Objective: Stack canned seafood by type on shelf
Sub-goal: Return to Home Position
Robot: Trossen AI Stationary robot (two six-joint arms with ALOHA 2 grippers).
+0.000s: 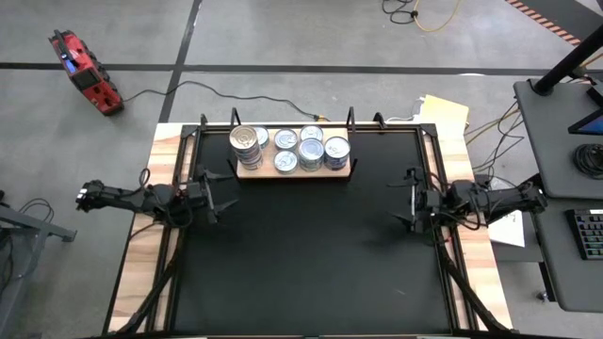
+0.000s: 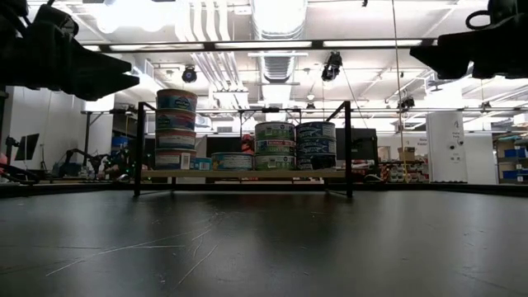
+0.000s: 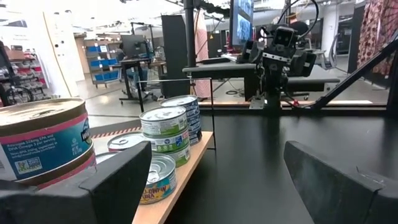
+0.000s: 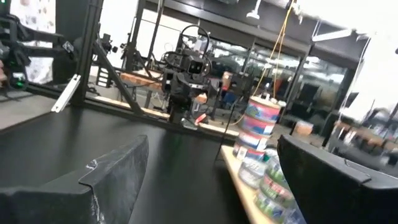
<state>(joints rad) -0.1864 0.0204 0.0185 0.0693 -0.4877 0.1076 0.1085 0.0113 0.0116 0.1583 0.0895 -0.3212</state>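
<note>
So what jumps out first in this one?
The canned seafood, stacked on the shelf at the far edge of the table, with the tallest stack at its left end in the high view. Then the left tool and right tool, both open and empty, at the table's opposite sides.

dark left arm (image 1: 132,198), dark right arm (image 1: 495,200), looped cables (image 1: 144,177), blocky jaws

We see the black table (image 1: 311,264), wood-edged at its sides, carrying the shelf (image 1: 267,173), a light wooden board lying by its far edge, somewhat toward the left arm's side. On the board we find the canned seafood (image 1: 311,151) in stacks: the tallest stack (image 1: 246,141) at the left end, a single low can (image 2: 232,161) beside it, and shorter silver-topped stacks (image 1: 336,148) filling the rest.
</note>
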